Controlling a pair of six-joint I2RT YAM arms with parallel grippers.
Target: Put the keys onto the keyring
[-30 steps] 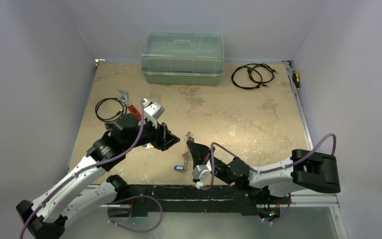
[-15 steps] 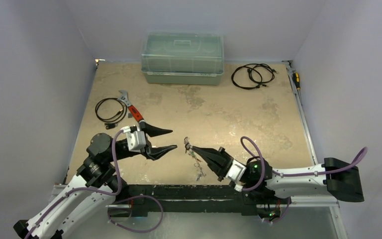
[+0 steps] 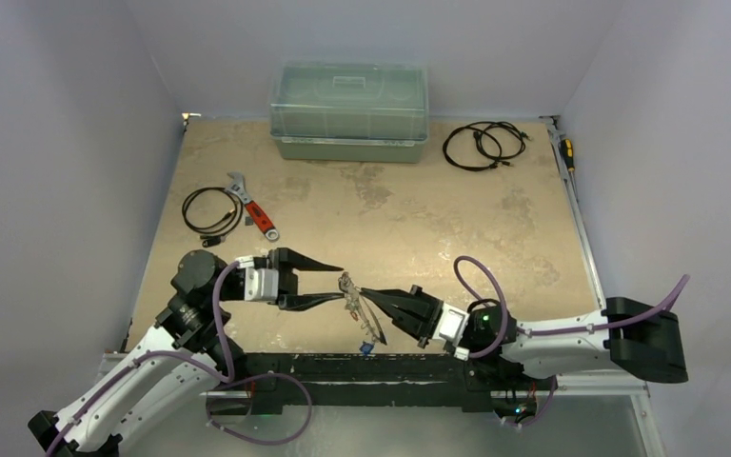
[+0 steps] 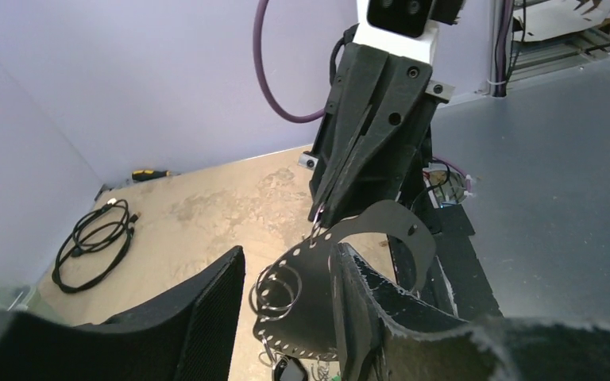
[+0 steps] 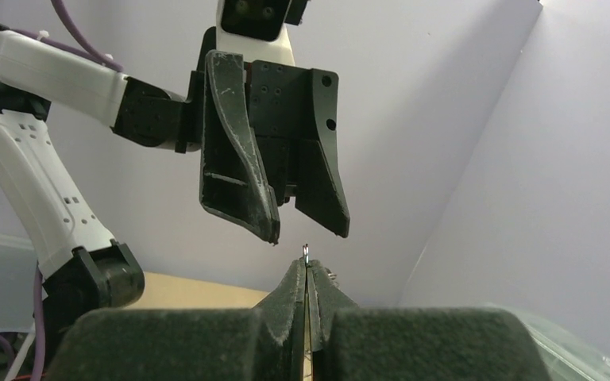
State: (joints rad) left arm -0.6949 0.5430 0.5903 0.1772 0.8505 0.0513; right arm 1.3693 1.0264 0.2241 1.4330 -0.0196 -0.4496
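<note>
My right gripper (image 3: 360, 294) is shut on the keyring (image 3: 349, 285), a thin metal loop held above the table's near edge. In the left wrist view the keyring (image 4: 365, 226) shows as a dark perforated band with small wire rings (image 4: 278, 290) on it. Keys (image 3: 372, 329) dangle under it, with a blue tag (image 3: 366, 349) lowest. My left gripper (image 3: 331, 285) is open, its fingers on either side of the keyring's end. In the left wrist view the band lies between the fingers (image 4: 206, 309), against the right one. In the right wrist view the shut gripper (image 5: 306, 266) pinches the ring's edge (image 5: 306, 252).
A clear lidded box (image 3: 348, 112) stands at the back. A black cable coil (image 3: 481, 145) and a yellow-handled screwdriver (image 3: 567, 150) lie at the back right. Another cable coil (image 3: 211, 209) and a red-handled wrench (image 3: 252, 205) lie at the left.
My right gripper has carried the keyring and its keys up and toward the near edge. My left gripper has turned level and moved up, so its open fingers now straddle the ring.
</note>
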